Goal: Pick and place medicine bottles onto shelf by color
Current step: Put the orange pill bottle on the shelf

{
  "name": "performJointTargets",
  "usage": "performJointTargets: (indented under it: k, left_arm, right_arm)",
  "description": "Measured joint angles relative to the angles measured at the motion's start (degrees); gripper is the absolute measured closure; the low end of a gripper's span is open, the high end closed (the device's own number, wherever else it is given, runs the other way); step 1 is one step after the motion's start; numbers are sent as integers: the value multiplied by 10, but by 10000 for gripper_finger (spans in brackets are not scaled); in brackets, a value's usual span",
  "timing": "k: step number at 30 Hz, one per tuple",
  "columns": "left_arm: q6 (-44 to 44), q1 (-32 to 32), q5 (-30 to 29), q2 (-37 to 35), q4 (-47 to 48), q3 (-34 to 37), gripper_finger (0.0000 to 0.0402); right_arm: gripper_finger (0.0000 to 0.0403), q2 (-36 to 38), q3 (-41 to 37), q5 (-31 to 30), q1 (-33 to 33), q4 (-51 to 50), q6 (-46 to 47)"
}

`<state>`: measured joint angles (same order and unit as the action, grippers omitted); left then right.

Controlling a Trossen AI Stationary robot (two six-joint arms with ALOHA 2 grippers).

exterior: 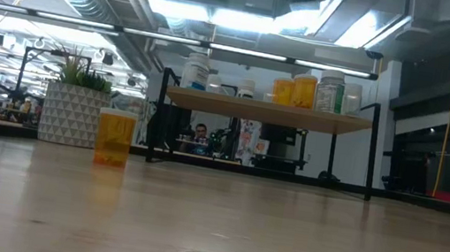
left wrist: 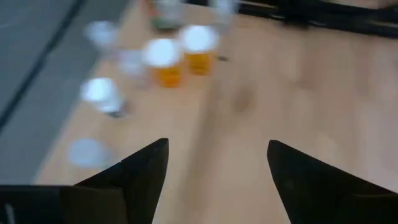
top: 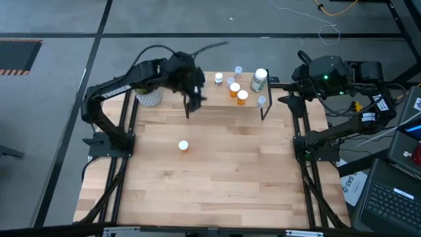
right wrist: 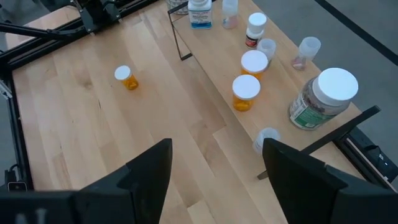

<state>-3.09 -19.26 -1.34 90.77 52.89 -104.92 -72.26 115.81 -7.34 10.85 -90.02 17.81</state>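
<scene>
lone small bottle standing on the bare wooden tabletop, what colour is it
Orange with a white cap; the right wrist view shows it best.

Bright ceiling lights (exterior: 224,14) glare overhead; left wrist view heavily motion-blurred.

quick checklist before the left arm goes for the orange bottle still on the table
1. Small orange bottle with white cap upright, alone on the wooden tabletop: ok.
2. Left gripper open and empty: ok.
3. Left gripper over the bottle: not ok, it is up by the light-wood shelf.
4. Two orange bottles on the shelf, room beside them: ok.
5. Right gripper open, waiting at the table's right edge: ok.
</scene>
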Motion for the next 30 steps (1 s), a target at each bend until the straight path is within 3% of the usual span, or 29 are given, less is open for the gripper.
performJointTargets:
  k: [6, 13, 20, 24, 27, 30]
  left_arm:
    - [0, 99, 34, 1, 181, -22, 140]
    - [92, 178, -23, -3, 356, 44, 140]
    - [177, 217, -60, -101, 361, 188, 140]
    - [241, 235, -109, -201, 251, 326, 140]
    - [255, 251, -119, -280, 60, 457, 140]
    - [242, 265, -133, -310, -159, 563, 140]
  right_arm:
    - [152, 0, 0, -1, 0, 0, 1]
    - [152, 0, 0, -1, 0, 0, 1]
    - [152, 0, 0, -1, 0, 0, 1]
    - [152, 0, 0, -1, 0, 0, 1]
    - [152, 0, 0, -1, 0, 0, 1]
    - [152, 0, 0, -1, 0, 0, 2]
